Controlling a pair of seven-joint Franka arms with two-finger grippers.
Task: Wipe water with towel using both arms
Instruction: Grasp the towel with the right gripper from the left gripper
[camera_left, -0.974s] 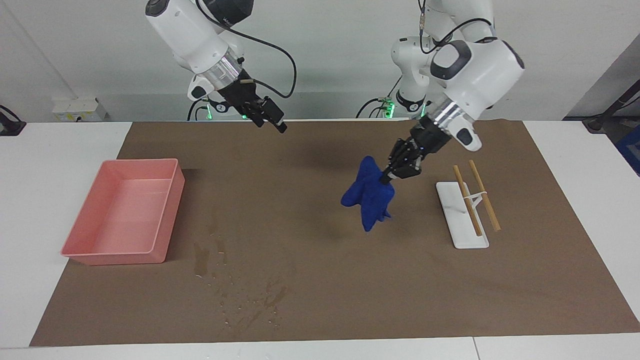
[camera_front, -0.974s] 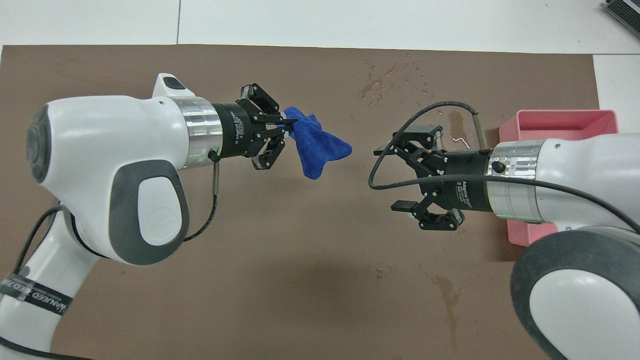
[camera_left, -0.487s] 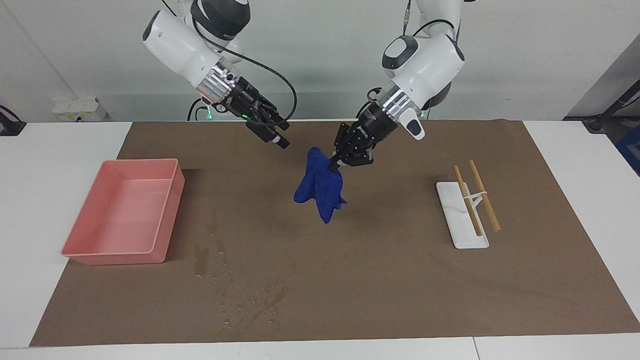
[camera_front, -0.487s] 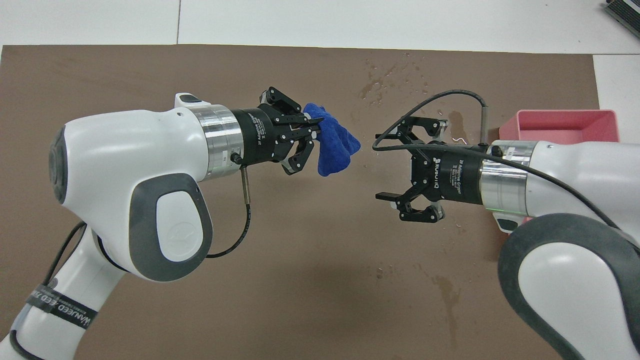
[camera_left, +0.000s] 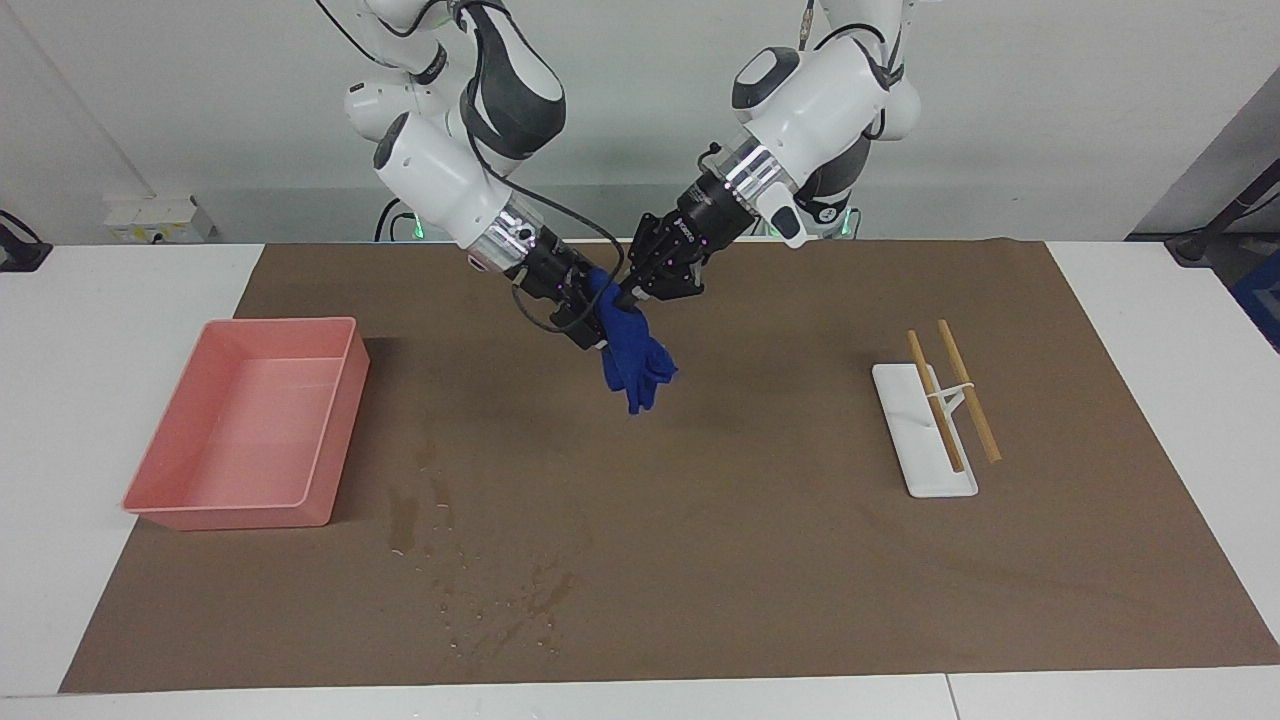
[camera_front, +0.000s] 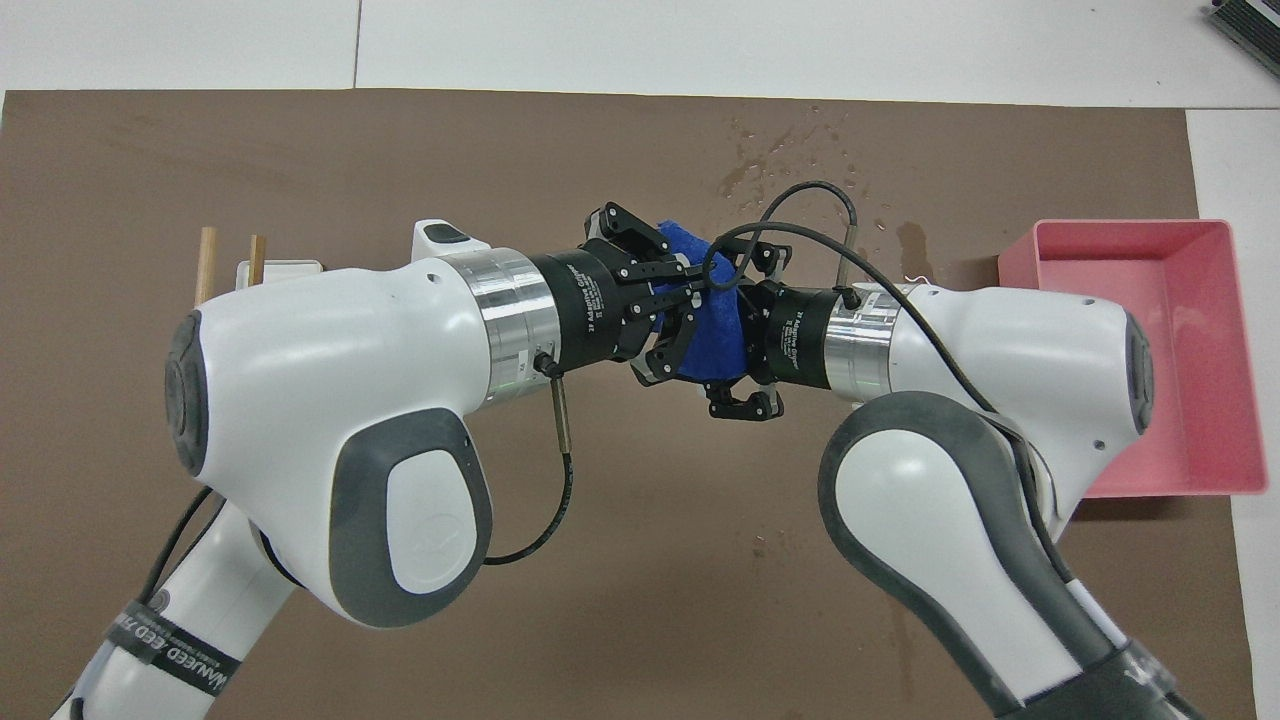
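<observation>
The two grippers have come together since a second ago: then they were well apart over the mat, now they meet above its middle. The left gripper (camera_left: 628, 296) has carried the towel (camera_left: 634, 362) away from the rack toward the right arm, and its fingers stay pinched on the top of the cloth. The right gripper (camera_left: 590, 318), which was waiting high near the robots, has come down to the towel with its fingers spread wide on either side of the cloth. Whether they touch it I cannot tell, because the towel hides part of them. The towel hangs in the air in a narrow bunch, clear of the mat (camera_left: 760, 560).

Going from the robots outward: under the grippers the mat is bare, with only a soft shadow. The pink tray (camera_left: 322, 440) lies toward the right arm's end of the table, the white rack (camera_left: 905, 440) with two chopsticks (camera_left: 968, 390) across it toward the left arm's end; neither has moved. The water (camera_left: 500, 600) lies farther from the robots than the towel, dark blotches and small drops beginning just beside the tray's corner and running out toward the mat's edge. In the overhead view the two arms cover much of the mat, and the left arm hides most of the rack.
</observation>
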